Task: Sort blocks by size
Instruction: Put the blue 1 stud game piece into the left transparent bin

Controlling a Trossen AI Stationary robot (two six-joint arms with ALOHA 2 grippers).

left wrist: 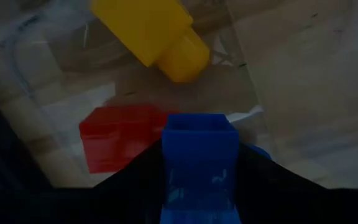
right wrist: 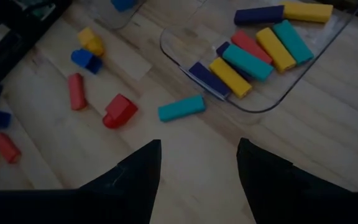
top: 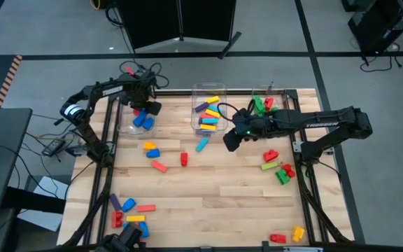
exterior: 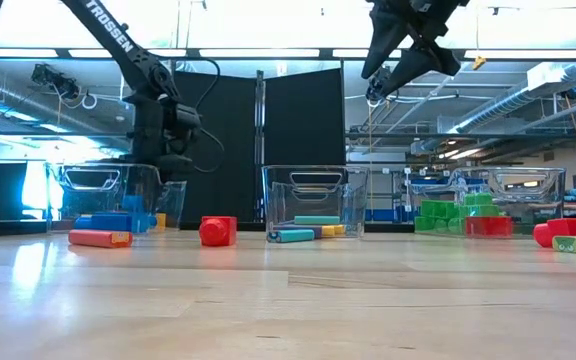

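Note:
My left gripper (top: 147, 106) is over the left clear bin (top: 126, 124), shut on a blue block (left wrist: 199, 140). Under it, in the left wrist view, lie a red block (left wrist: 120, 143) and a yellow block (left wrist: 157, 31). My right gripper (top: 229, 140) is open and empty, raised above the table beside the middle bin (top: 208, 89), which holds several long blocks (right wrist: 253, 53). A cyan long block (right wrist: 181, 107) lies flat on the table just ahead of the right gripper's fingers. The right bin (top: 268, 91) holds green and red blocks. My left gripper pinches the blue block's two opposite sides (left wrist: 169, 158) between its two fingers. The block's free end sticks out past the fingertips. The block is clear of the red and yellow blocks below it.
Loose blocks lie about the table: yellow and blue (top: 150, 150), red (top: 159, 166), red (top: 184, 159), red and green at the right (top: 278, 168), a cluster at the near left (top: 128, 213), and two at the near right (top: 289, 236). Bare wood shows in the middle.

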